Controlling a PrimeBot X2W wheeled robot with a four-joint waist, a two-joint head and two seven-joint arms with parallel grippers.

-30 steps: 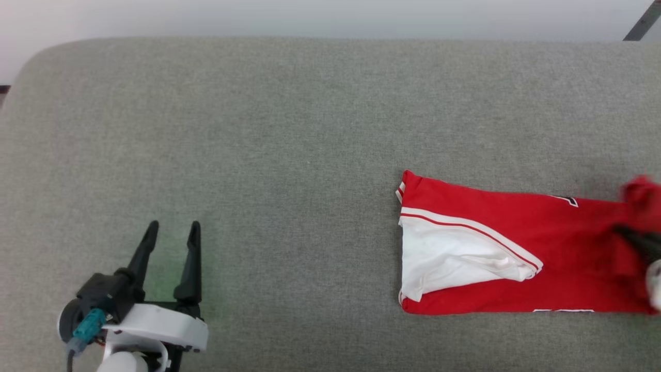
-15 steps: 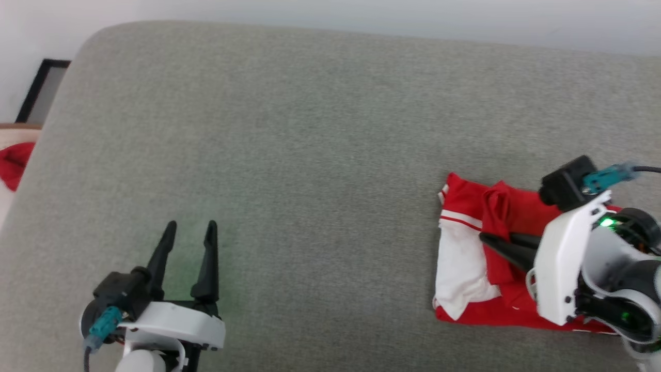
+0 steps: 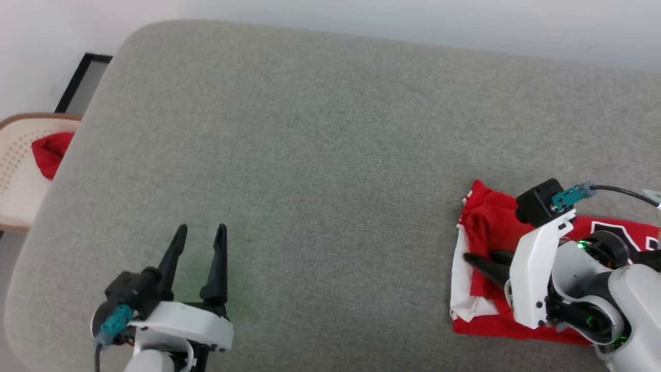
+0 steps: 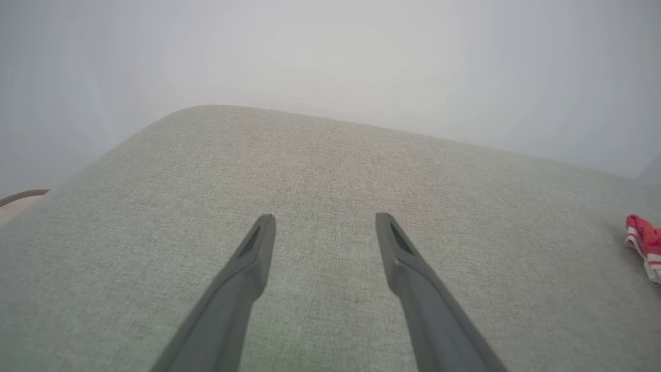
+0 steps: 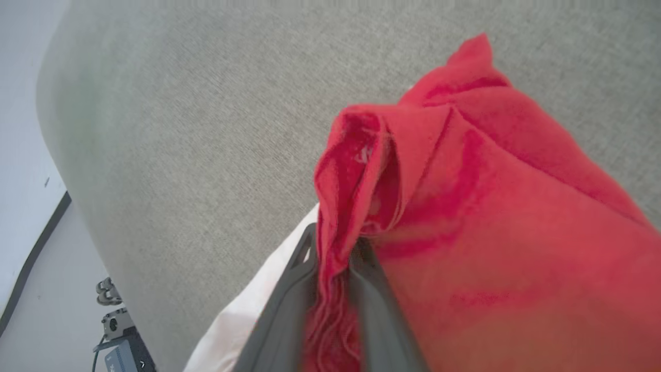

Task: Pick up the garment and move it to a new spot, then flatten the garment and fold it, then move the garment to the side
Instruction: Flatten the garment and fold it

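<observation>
Right claw (image 3: 480, 254): fingers nearly together, a bunched ridge of red cloth pinched in the narrow gap between them. In the right wrist view the right claw (image 5: 335, 243) has the cloth standing up in a crest just past its tips. I read it as clamped on a fold of the garment (image 3: 496, 227).

Garment: lies on the grey padded surface (image 3: 330, 129), directly under and behind the right claw. A white panel shows beside and below the fingers, with red body cloth and black-and-white lettering back toward the wrist. The gripped flap (image 5: 490, 232) is doubled over the layer beneath, and bare padding lies beyond the tips.

Left claw (image 3: 202, 228): fingers spread wide, nothing between them, low over bare padding. In its own wrist view the left claw (image 4: 325, 217) has the garment (image 4: 645, 243) far off to one side, well apart from it.

Step in hand, as I judge it: the fold. One edge is carried across the garment's own body by the right claw alone.

Next move calls for:
- lowering the flap so its edge meets the edge below the claw
- parting the fingers and backing out along their own line, so the soft cloth is not dragged back
- smoothing the crest ahead of the tips, which looks likely to stay bunched otherwise

The shift to the side is not yet begun.
</observation>
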